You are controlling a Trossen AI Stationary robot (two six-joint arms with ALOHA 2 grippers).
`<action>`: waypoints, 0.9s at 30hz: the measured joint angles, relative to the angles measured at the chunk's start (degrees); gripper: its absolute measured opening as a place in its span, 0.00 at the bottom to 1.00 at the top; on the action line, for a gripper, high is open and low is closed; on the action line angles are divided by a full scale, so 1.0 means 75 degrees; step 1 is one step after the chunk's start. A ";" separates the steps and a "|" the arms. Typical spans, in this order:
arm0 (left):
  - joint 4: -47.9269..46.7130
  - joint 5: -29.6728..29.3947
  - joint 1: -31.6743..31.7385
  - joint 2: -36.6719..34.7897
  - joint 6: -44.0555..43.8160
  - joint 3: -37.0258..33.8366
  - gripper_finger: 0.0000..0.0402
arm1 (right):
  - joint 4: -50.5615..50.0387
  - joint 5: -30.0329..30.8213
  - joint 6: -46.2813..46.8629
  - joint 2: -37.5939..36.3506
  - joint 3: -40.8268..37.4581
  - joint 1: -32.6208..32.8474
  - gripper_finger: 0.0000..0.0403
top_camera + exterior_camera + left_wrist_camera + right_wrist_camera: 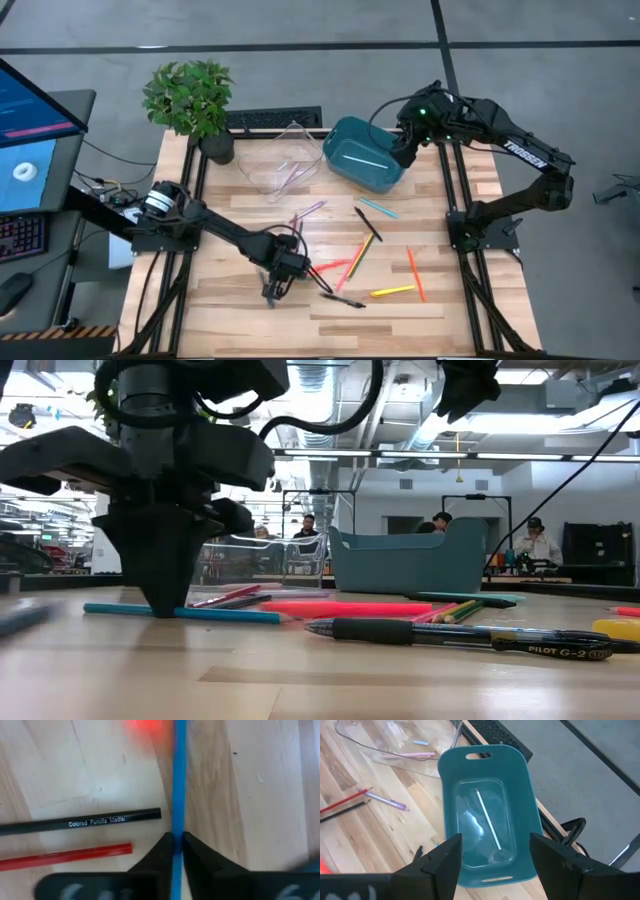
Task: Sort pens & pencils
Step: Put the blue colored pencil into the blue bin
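My left gripper (272, 290) (160, 608) (177, 851) points down at the near-left part of the table and is shut on a blue pencil (220, 614) (178, 780). A black pencil (85, 823) and a red pencil (65, 856) lie beside it. More pens and pencils lie flat mid-table: red (330, 266), orange (413, 272), yellow (393, 292), teal (378, 207), purple (308, 212), and a black pen (343, 299) (470, 633). My right gripper (403, 152) (495, 865) hovers open above the teal bin (385, 182) (450, 765), which holds a white pencil (487, 822). My left gripper pinches the blue pencil's shaft (178, 827) between its two fingertips (162, 849). It comes from above, pointing down, with the fingers across the pencil. The pencil lies level along the tabletop, both ends reaching out past the fingers (165, 585).
A clear bin (262, 178) at the far side holds a pink pen (290, 175). A potted plant (190, 100) and a keyboard (275, 120) sit at the far-left edge. Bare wood shows along the near edge (420, 330). People stand in the room behind (540, 545).
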 joint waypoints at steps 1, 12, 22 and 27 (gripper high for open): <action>0.0003 0.0043 0.0029 0.0003 -0.0078 -0.0002 0.03 | 0.0001 0.0000 0.0000 0.0000 0.0000 0.0000 0.63; -0.0497 0.0165 0.0189 -0.0228 -0.0730 0.0940 0.01 | 0.0009 -0.0025 0.0003 -0.0022 0.0001 0.0012 0.63; -0.0414 -0.1618 0.0629 -0.2660 -0.1735 0.1859 0.01 | 0.1003 -0.1255 0.0286 -0.0873 -0.0002 0.0098 0.63; 0.1514 -0.2858 0.0777 -0.4096 -0.1093 0.1864 0.01 | 0.1910 -0.1744 0.0579 -0.1428 -0.0002 0.0342 0.63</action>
